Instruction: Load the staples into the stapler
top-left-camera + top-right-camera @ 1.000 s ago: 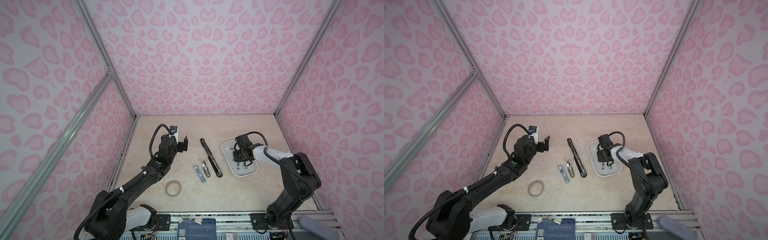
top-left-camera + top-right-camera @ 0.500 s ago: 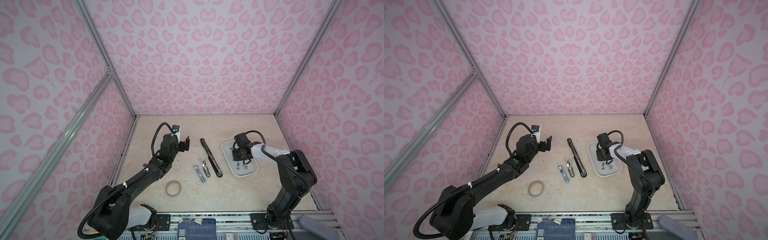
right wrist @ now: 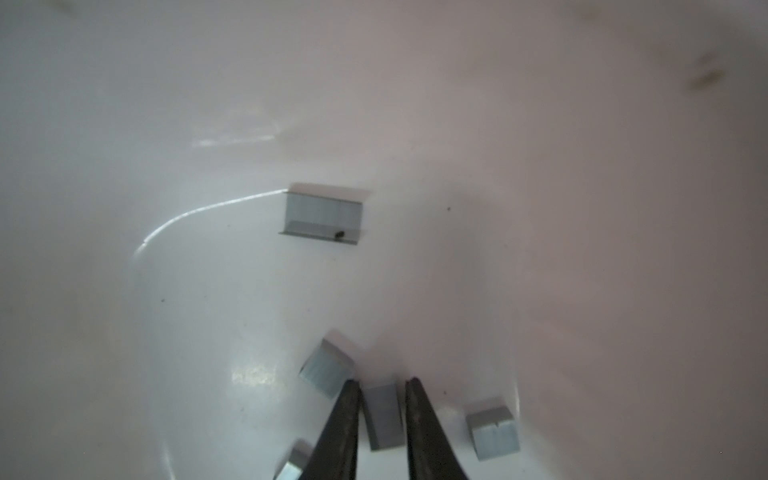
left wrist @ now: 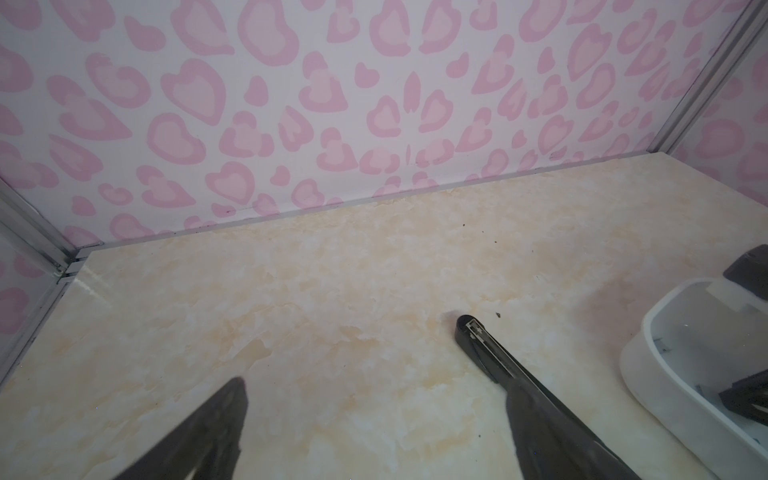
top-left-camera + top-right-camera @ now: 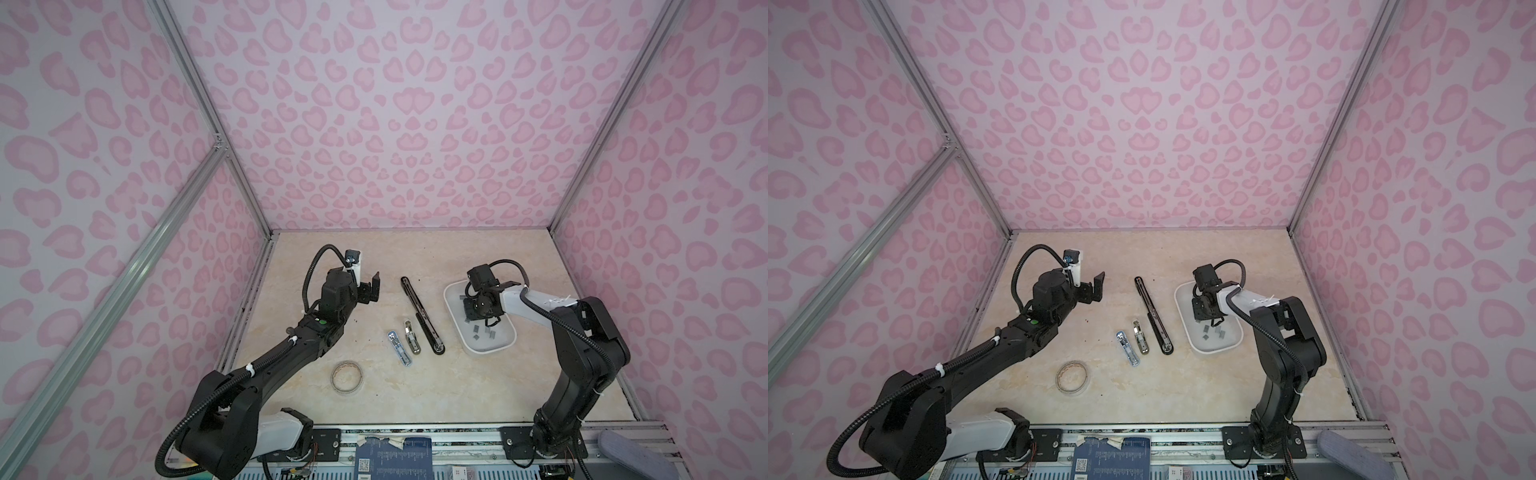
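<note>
Pink walls ring the table. Centre right, right gripper straddles a staple strip in the tray. Left gripper stands spread.

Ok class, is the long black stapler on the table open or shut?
Open: the stapler lies unfolded flat in one long line, and the left wrist view shows its metal channel bared.

Right gripper shifts slightly toward far end of tray, away from loose staples at its near end. Jaws narrow: earlier wider apart, now part open on either side of one staple strip. Right elbow edges toward bench far edge. Left gripper drifts slightly toward bench middle.
</note>
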You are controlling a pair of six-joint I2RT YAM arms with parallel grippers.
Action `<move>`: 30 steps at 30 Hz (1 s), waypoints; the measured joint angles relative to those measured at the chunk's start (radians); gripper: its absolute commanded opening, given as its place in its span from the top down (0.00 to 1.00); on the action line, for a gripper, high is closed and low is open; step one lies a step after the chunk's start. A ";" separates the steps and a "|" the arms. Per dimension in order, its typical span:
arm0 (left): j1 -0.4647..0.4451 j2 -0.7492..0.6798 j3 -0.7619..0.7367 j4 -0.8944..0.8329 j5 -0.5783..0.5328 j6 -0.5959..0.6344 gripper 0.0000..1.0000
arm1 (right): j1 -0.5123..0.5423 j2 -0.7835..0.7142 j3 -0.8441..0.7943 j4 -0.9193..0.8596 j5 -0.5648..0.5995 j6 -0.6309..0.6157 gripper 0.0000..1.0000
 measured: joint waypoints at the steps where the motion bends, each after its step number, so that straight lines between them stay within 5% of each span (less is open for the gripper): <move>1: 0.000 0.000 0.000 0.000 0.000 0.000 0.02 | 0.000 0.001 0.000 0.001 0.000 0.000 0.77; 18: 0.000 -0.058 -0.021 -0.008 0.006 -0.011 0.02 | 0.000 0.004 0.002 0.005 -0.006 0.007 0.85; 30: 0.014 -0.316 -0.204 -0.082 -0.137 -0.118 0.04 | 0.007 -0.087 -0.054 0.009 0.014 0.028 0.87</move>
